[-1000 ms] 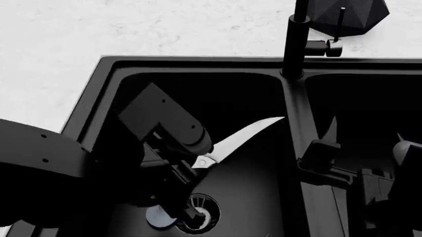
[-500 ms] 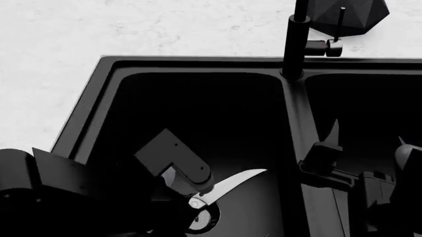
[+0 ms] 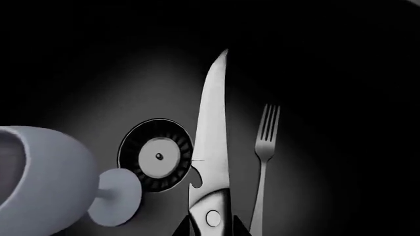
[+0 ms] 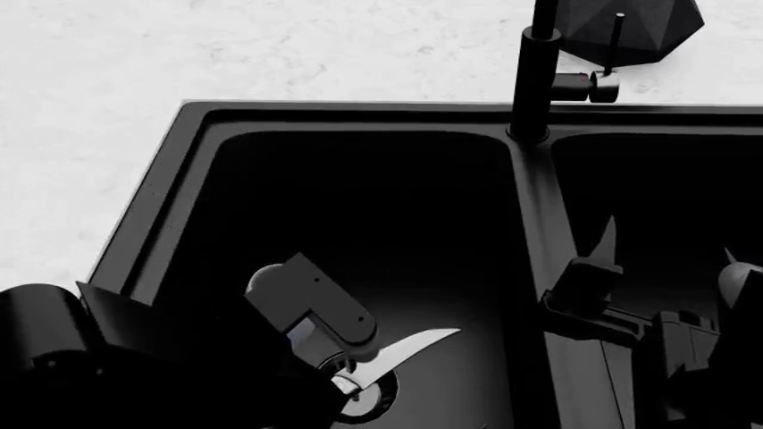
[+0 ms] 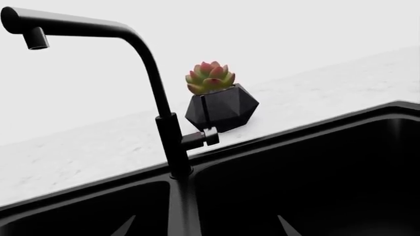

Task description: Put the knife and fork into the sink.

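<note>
a pale marbled bench (image 4: 96,71) carries a matte black sink (image 4: 357,112) with two deep basins, split by a divider from which a black faucet (image 5: 157,113) rises; behind it stands a succulent in a faceted black pot (image 5: 220,105).

the knife (image 3: 213,128) is held low inside the left basin, its handle end pinched in the left gripper (image 3: 211,227) and its curved blade reaching forward past the round silver drain strainer (image 3: 157,156). the head view shows the same blade (image 4: 399,350) just above the basin floor, beside the drain. the grip at the handle leaves the blade free, so that, by judgement, it can be laid flat on release rather than dropped point first.

the fork (image 3: 264,147) already lies on the basin floor, just beside the knife and nearly parallel to it, tines pointing the same way. a pale grey wine glass (image 3: 59,182) lies on its side near the drain, its foot close to the strainer rim; it is no part of the task and limits where the blade can settle.

the right gripper (image 4: 662,268) waits over the right basin with its fingers apart and nothing between them, clear of the left arm's work. what remains is judged to be only the release of the knife.
</note>
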`<state>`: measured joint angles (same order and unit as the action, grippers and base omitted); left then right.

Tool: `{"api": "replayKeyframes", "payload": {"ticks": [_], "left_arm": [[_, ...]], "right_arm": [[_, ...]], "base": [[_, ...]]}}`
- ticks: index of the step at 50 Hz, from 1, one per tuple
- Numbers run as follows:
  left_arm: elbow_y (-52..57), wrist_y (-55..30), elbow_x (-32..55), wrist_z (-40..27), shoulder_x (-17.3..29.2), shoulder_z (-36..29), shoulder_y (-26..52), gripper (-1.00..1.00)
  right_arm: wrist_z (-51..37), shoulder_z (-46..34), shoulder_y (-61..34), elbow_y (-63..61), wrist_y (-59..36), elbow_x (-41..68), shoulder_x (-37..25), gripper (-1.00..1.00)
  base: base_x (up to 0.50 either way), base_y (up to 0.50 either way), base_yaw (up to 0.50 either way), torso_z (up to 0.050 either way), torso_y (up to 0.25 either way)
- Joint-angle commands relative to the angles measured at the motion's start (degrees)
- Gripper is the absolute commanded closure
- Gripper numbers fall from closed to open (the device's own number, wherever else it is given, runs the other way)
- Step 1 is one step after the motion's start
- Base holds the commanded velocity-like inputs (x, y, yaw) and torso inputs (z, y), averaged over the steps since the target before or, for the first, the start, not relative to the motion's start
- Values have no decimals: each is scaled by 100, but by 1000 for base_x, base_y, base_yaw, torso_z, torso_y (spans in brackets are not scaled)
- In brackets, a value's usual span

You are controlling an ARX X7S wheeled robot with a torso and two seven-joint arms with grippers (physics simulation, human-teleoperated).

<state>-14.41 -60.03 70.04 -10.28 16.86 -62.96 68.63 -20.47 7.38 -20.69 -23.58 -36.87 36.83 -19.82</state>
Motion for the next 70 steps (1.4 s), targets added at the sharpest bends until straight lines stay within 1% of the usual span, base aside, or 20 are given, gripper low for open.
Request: {"api": "replayKeyframes", "payload": {"ticks": [1,10,26,39,41,47,58,70], "left_arm": [[88,127,-104,166,26,-93,17,-100],[124,160,-167,249,47,-155,47,-100],[515,62,110,32,205,53,125,-100],[1271,-186,820,-495,484,616,475,-100],[1454,-237,1029,-664,569,771,545,-100],[1659,-273,1238,-897,768,999,716,-100],[2293,85,1133,-1166,1125,1356,788,-100],[3072,703,982,-1386,1585,1684,225,-100]], "right_arm": [[-7,-32,-14,31,19,-1,-9,-100],[-16,-52,-27,44,23,8,-19,-100],[-23,-82,-21,69,67,15,-21,-100],[-47,-66,2,39,79,49,-38,-100],[-59,-59,1,20,66,62,-47,-100],[-74,-55,-12,9,59,91,-49,-100],[-93,-64,-37,10,34,110,-91,-100],[-80,-134,-64,76,79,74,-88,-100]], "base": [[0,0,0,0,0],[0,0,0,0,0],[0,0,0,0,1],[0,0,0,0,0],[0,0,0,0,0],[0,0,0,0,0],[0,0,0,0,0],[0,0,0,0,0]]}}
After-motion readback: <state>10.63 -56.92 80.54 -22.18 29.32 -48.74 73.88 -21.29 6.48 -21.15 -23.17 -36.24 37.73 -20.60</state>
